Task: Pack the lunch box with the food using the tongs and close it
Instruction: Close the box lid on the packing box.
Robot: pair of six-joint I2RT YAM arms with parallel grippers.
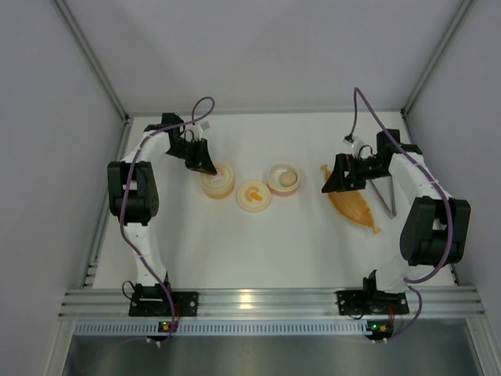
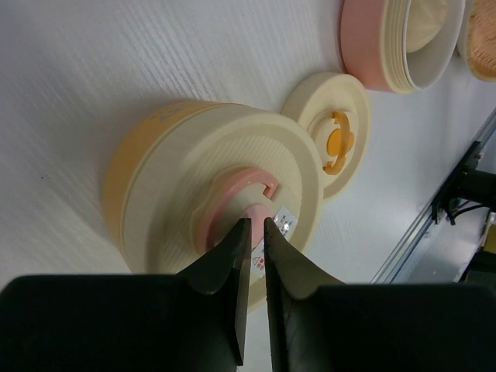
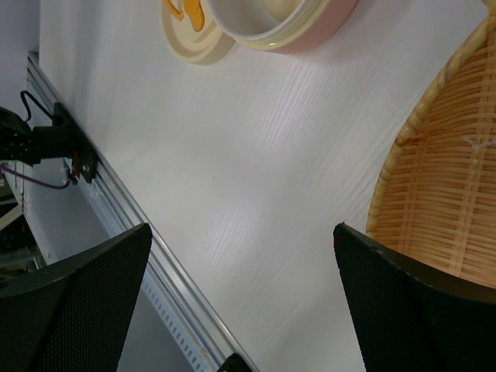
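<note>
**Left gripper (image 2: 257, 232) at pink knob (image 2: 225, 201) as tongs (image 1: 390, 205) lie untouched**

Black fingers (image 2: 221, 287) of the left gripper fill the near edge of its wrist view. They are drawn almost together, with only a thin slit between them. Their tips sit at the pink knob on the lidded yellow container (image 2: 116, 194), at the far left of the table (image 1: 196, 243). Whether they pinch any part of the knob cannot be told.

The right gripper (image 3: 240, 256) hangs wide apart and empty above the table, between the open pink container (image 1: 271, 185) and the orange woven tray (image 1: 356, 210). A loose lid (image 1: 244, 202) with an orange knob lies between the 2 containers.

The tongs rest flat on the table just beside the tray's right edge, with their 2 arms seeming to meet at the near end. A cream round shape (image 1: 287, 178) sits in the pink container and may be the ball. No sausage can be seen.

The tongs look light, stiff and slick, and they lie low on the table, so they may skate away from a clumsy pinch. The likeliest hold is across both arms about midway along, where a squeeze would close the tips. A grip at the joint would give little leverage. The food is probably light and smooth, and a ball could roll out from between narrow metal tips.
</note>
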